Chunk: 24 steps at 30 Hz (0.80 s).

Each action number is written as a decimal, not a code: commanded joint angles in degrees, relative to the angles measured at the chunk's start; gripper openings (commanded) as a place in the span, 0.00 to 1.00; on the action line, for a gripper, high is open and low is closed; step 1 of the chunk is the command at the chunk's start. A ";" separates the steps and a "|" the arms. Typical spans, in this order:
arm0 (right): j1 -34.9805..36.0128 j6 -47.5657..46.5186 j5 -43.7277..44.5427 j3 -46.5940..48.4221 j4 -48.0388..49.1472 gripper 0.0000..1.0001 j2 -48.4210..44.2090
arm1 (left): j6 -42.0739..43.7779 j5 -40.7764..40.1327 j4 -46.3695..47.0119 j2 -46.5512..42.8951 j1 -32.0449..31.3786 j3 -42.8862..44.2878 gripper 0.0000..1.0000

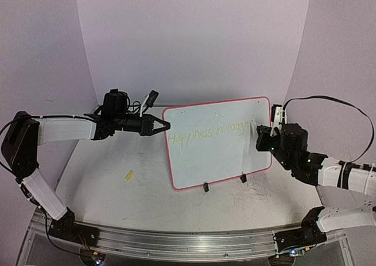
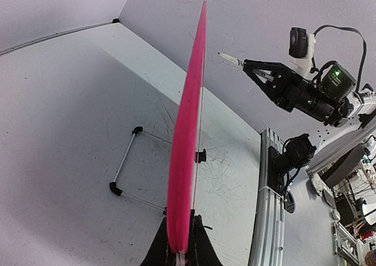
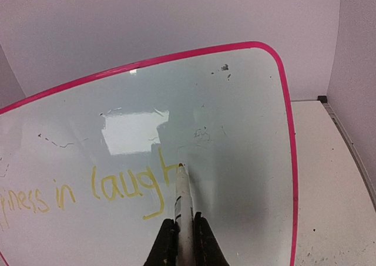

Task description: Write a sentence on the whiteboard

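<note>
Scuffed white table (image 1: 111, 187) carries the whiteboard (image 1: 226, 163), propped up on its feet. Its left rim is clamped by the left gripper (image 1: 167, 125). The right gripper (image 3: 185, 229) grasps a marker (image 3: 183, 198), tip touching the board where the sentence (image 1: 208, 132) reaches "laugh".

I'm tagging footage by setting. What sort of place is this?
Probably a robotics lab recording bench: the left arm and right arm bolted to an aluminium rail, a scuffed white table with a plain flat-walled backdrop, and cluttered equipment beyond it.
</note>
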 commanded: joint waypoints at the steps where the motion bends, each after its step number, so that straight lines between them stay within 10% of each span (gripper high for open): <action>1: -0.56 -0.52 -0.23 -0.03 -0.63 0.00 -0.85 | 2.98 -2.12 -3.24 -1.20 -0.95 1.30 0.00; 24: -8.17 -0.66 -8.38 -0.13 0.76 0.00 -1.31 | 2.81 -1.88 -3.24 -1.23 -1.07 1.39 0.00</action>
